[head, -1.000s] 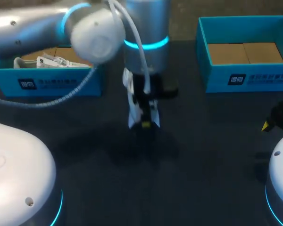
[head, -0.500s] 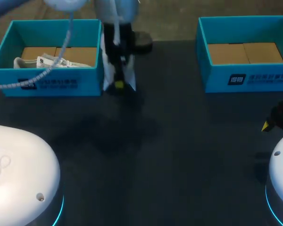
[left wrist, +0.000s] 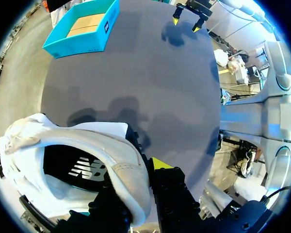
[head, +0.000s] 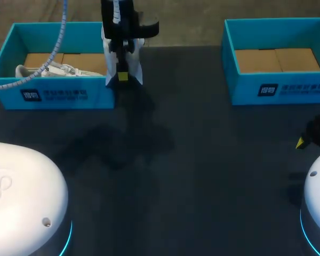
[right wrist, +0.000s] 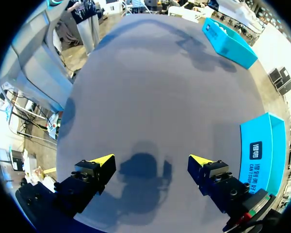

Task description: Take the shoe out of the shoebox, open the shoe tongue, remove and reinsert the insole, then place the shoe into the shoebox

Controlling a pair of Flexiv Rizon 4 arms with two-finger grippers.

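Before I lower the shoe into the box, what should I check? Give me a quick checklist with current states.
1. Left gripper shut on the shoe: ok.
2. Shoe over the left shoebox opening: not ok, it hangs at the box's right wall.
3. Room inside that box: cannot tell; the other shoe lies in it.
4. Right gripper open and away from the box: ok.

Looking from overhead, I am seeing only slivers of the white sneaker [head: 137, 73], with my left gripper [head: 122, 76] covering its middle. At the left wrist, the black rim is cropping the sneaker's far side, and its padded edge is hiding one yellow fingertip. My right gripper [head: 305, 140] is running off the picture's edge, showing a single tip.
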